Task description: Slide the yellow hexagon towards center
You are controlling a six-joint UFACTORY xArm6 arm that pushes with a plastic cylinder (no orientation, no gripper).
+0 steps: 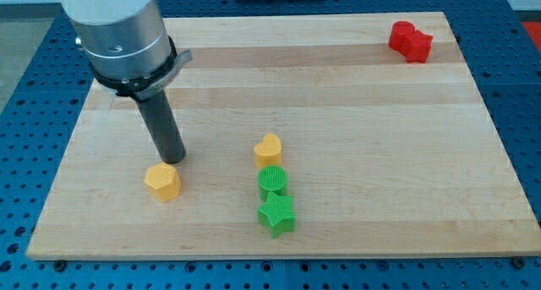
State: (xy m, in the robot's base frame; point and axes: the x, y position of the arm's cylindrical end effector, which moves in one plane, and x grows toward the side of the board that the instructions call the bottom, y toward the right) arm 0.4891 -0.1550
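- Your arm is coming in from the view's top left; the wide grey cylinder body [118, 24] is sitting above a black collar, and the straight dark rod [161, 125] is hanging down from it, leaning slightly toward the view's right as it drops.
- My tip [172, 161] is sitting just above the yellow hexagon [162, 182], at its upper-right edge; touching or just short of it, can't tell.
- You're running no pincer here, only the rod, so there's no open or closed state to call.
- The yellow hexagon is lying in the lower-left part of the wooden board [355, 112], toward the view's bottom left of the board's middle.
- Landmark = yellow hexagon: the yellow heart [268, 150] is sitting to its right and slightly higher, well apart.
- The green round block [272, 182] is sitting level with the hexagon, to its right, just under the heart and touching or nearly so.
- The green star [276, 215] is sitting lower right of the hexagon, right under the green round block.
- The red block [410, 41], shape unclear, is sitting far to the hexagon's upper right, near the board's top-right corner.
- You're getting no readable writing, labels or brands anywhere.
- The blue perforated table [516, 112] is surrounding the board.
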